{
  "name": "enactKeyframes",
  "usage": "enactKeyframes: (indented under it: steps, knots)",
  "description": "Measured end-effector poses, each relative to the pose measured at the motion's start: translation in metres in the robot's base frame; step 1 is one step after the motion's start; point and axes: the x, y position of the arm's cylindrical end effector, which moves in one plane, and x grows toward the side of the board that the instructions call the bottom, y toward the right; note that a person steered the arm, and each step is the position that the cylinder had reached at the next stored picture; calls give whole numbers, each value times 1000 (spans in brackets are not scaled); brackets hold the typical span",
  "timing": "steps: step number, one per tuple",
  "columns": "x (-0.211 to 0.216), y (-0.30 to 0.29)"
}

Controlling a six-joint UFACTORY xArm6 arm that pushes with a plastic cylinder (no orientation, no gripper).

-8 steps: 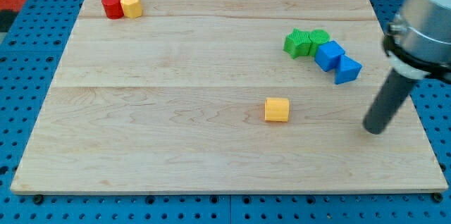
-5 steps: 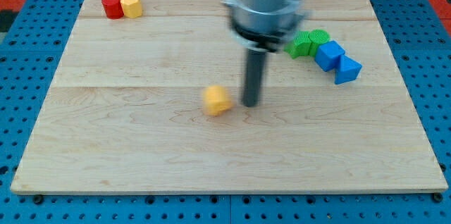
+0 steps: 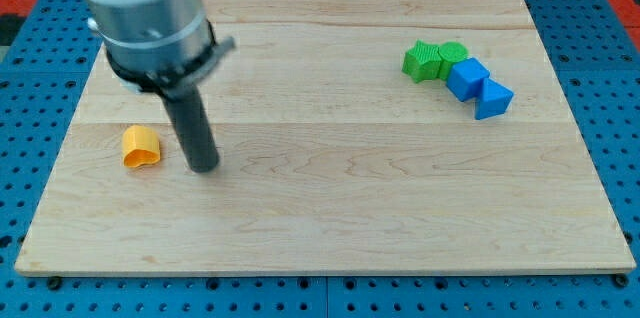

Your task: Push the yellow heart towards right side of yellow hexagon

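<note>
The yellow heart [image 3: 140, 146] lies on the wooden board [image 3: 330, 208] near its left edge, at mid height. My tip [image 3: 204, 167] rests on the board just to the right of the heart, a small gap apart. The arm's grey body [image 3: 145, 13] covers the top left corner, so the yellow hexagon and the red blocks there are hidden.
Two green blocks [image 3: 434, 60] sit at the upper right, with a blue cube [image 3: 467, 78] and a blue triangular block [image 3: 493, 99] touching them to the lower right. A blue pegboard [image 3: 620, 88] surrounds the board.
The yellow heart has been pushed far left, from the board's middle to near its left edge. My tip swept left after it, and the arm now hides the top left blocks.
</note>
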Motion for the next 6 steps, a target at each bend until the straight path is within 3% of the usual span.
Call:
enactKeyframes:
  steps: [1,3,4,6]
  knots:
    - [23,21]
    - [110,-26]
    - [102,-64]
    - [-1,-64]
